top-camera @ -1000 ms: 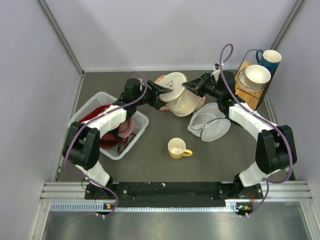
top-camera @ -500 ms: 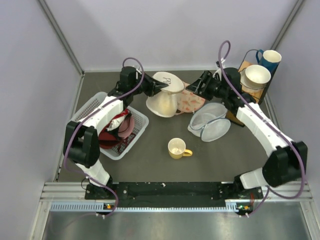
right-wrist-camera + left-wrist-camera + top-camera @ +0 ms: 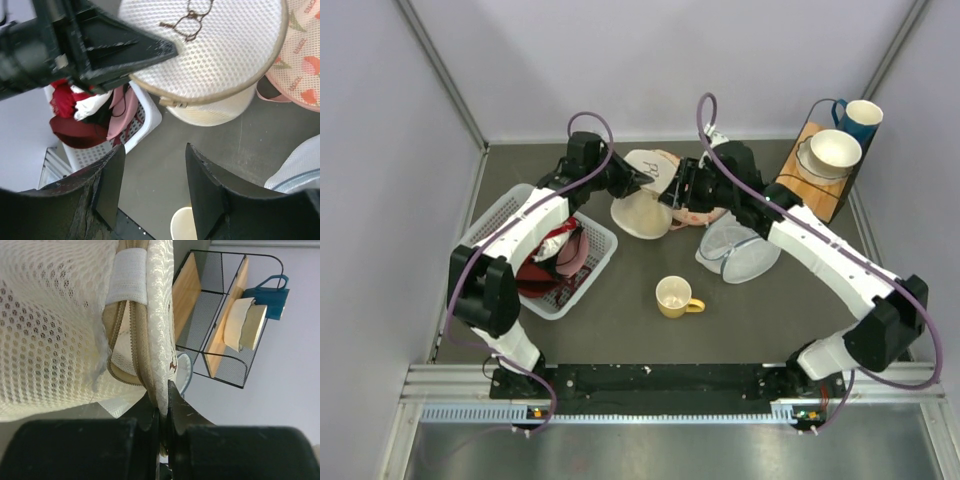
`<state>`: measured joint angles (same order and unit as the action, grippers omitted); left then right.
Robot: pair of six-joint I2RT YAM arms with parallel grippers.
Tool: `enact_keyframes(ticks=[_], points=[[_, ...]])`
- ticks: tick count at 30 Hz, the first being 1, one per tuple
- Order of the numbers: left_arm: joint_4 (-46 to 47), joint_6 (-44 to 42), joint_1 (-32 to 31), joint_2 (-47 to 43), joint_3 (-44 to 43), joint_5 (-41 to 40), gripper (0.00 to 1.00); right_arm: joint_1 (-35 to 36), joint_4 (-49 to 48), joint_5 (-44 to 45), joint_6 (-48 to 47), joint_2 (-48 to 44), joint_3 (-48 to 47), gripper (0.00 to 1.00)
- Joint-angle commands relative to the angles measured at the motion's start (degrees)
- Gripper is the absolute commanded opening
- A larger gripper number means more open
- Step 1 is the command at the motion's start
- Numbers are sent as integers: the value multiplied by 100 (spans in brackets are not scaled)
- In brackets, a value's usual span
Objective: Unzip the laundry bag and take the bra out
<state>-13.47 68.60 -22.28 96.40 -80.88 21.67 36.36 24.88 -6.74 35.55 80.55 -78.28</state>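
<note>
The bag (image 3: 642,205) is found at the far middle of the bench (image 3: 640,320), its rim (image 3: 220,92) pinched by the closed left tool (image 3: 161,405); the zip pull (image 3: 175,103) sits on that rim just ahead of the open, empty right tool (image 3: 154,150) (the nearer and only free one). One held bag, one pull and two tools are counted; no bra is seen, so it is judged to be inside.

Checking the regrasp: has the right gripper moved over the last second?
Yes. The right gripper shifted left, away from the wooden wire rack, toward the round cream-white mesh laundry bag.
</note>
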Motion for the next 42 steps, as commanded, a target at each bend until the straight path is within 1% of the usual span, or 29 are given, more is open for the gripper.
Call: enact_keyframes(ticks=[1,3,6,10,16,21,23,27,28,33,34,36,39,40,41,42], points=[[-129,-391,-66,-508,-288,-435,0,126,254,244,92,425,-583,52],[-155,-435,-83,-570,-297,-514,0,135,262,200,163,584,-697,53],[-226,-531,-109,-605,-314,-567,0,170,271,287,233,786,-785,67],[-322,-576,-136,-657,-288,-681,0,310,341,560,154,988,-969,76],[-322,-593,-145,-702,-244,-734,0,328,368,657,189,1252,-1180,76],[-305,-593,-162,-684,-288,-743,0,363,587,1218,31,1515,-1409,75],[-349,-619,-162,-693,-288,-787,0,354,605,1472,22,1455,-1261,73],[-402,-725,-154,-719,-288,-919,0,354,597,1834,-171,1121,-935,66],[-410,-734,-154,-719,-305,-919,0,346,597,1904,-215,964,-839,62],[-428,-804,-154,-719,-358,-963,0,284,614,1931,-207,514,-320,51],[-428,-795,-154,-728,-358,-963,0,275,605,1896,-189,479,-311,47],[-419,-795,-154,-719,-358,-937,0,284,579,1765,-189,470,-363,47],[-402,-813,-154,-702,-384,-849,0,275,299,1273,-338,549,-460,47],[-393,-839,-154,-702,-402,-840,0,258,176,819,-443,567,-469,48],[-401,-900,-154,-684,-402,-753,0,249,18,684,-609,593,-521,48],[-419,-936,-154,-667,-480,-700,0,188,-71,300,-715,645,-530,48]])
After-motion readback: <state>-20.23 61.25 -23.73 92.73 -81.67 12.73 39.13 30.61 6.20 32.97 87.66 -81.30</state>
